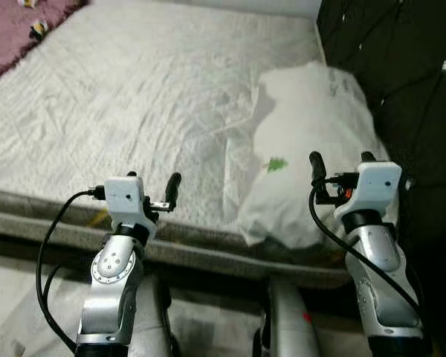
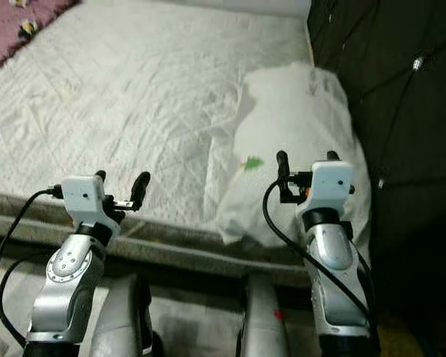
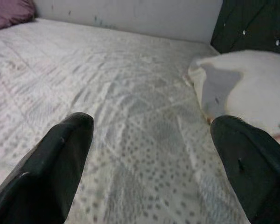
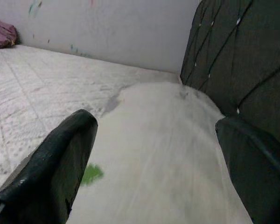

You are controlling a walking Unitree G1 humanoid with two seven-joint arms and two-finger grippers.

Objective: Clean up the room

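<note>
Softly rumpled white pillow (image 1: 312, 149) on quilted mattress (image 1: 134, 111), left gripper (image 1: 152, 186) and right gripper (image 1: 340, 165) spread wide, empty.

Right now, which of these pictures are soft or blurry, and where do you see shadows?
Right wrist view: the pillow is smeared and soft close up, its green mark a blur. Left wrist view: the bedding behind the black fingers is soft, and a grey shadow falls on the pillow's side. Eye views: fairly sharp; the headboard is very dark, and the pillow shades the mattress.
</note>
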